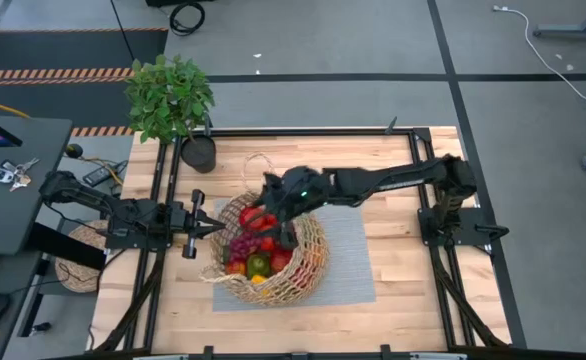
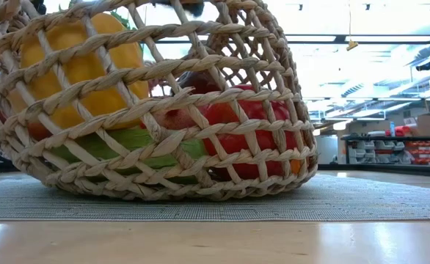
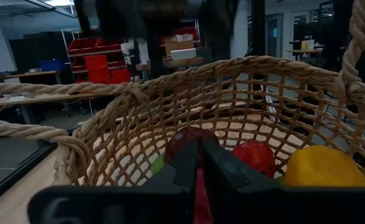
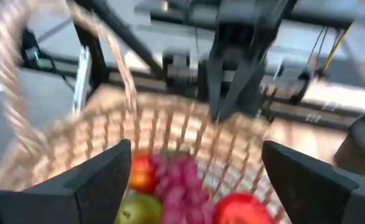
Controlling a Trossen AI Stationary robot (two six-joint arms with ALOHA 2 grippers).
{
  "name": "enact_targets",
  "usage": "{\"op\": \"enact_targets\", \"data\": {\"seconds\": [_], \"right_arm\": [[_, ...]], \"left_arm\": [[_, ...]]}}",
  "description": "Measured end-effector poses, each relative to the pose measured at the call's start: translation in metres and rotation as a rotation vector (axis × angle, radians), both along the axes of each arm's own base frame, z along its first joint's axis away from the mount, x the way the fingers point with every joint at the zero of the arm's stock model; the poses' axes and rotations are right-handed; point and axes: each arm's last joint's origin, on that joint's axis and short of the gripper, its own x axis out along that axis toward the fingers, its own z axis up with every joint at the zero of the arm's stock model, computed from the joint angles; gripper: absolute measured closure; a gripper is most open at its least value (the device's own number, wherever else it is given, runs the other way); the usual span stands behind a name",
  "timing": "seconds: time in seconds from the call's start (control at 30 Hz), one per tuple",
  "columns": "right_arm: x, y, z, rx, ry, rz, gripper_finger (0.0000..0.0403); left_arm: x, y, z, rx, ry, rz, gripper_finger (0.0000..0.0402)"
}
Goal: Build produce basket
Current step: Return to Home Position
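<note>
The large tan wicker basket (image 1: 308,270) stands on a grey mat and looks tipped in the low view (image 2: 164,169). It holds the produce (image 1: 258,258): purple grapes (image 4: 176,180), red pieces (image 2: 244,139), a yellow piece (image 2: 75,66) and a green one (image 2: 127,143). My left gripper (image 1: 213,228) is shut and level at the basket's left rim, pointing into it (image 3: 199,155). My right gripper (image 1: 265,215) hangs open and empty over the basket's far part, fingers wide apart above the fruit (image 4: 195,155). My left gripper's shut fingertips (image 3: 189,162) are at the basket's left rim. The fingers hide the near rim, so I cannot tell whether they touch it.
A leafy potted plant (image 1: 170,98) in a dark pot (image 1: 199,152) stands at the table's far left corner. The grey mat (image 1: 348,250) reaches right of the basket. A flat woven disc (image 1: 78,262) lies off the table's left side. The basket's looped handles (image 3: 20,130) stick out.
</note>
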Motion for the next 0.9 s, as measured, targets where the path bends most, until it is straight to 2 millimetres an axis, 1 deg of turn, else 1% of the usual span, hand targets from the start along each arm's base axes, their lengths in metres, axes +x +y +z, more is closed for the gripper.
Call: {"op": "enact_targets", "data": {"seconds": [0.13, 0.2, 0.3, 0.43, 0.57, 0.77, 0.9], "right_arm": [[-0.024, -0.002, 0.037, -0.029, -0.099, -0.04, 0.0033], [-0.039, -0.001, 0.047, -0.045, -0.123, -0.069, 0.0036], [-0.062, 0.0, 0.05, -0.06, -0.132, -0.107, 0.0043], [-0.093, 0.001, 0.037, -0.041, -0.19, -0.154, 0.005], [-0.13, 0.0, 0.02, 0.008, -0.263, -0.163, 0.0054], [-0.184, 0.002, -0.014, 0.066, -0.363, -0.061, 0.0054], [-0.217, -0.002, -0.034, 0.126, -0.443, -0.039, 0.0054]], "left_arm": [[0.0, 0.0, 0.0, 0.0, 0.0, 0.0, 0.0366], [0.0, 0.0, 0.0, 0.0, 0.0, 0.0, 0.0366], [0.0, 0.0, 0.0, 0.0, 0.0, 0.0, 0.037], [0.0, 0.0, 0.0, 0.0, 0.0, -0.001, 0.0374], [0.0, 0.0, 0.0, 0.0, 0.0, -0.001, 0.037], [0.0, 0.0, 0.0, 0.0, 0.0, 0.0, 0.0366], [0.0, 0.0, 0.0, 0.0, 0.0, 0.0, 0.0371]]}}
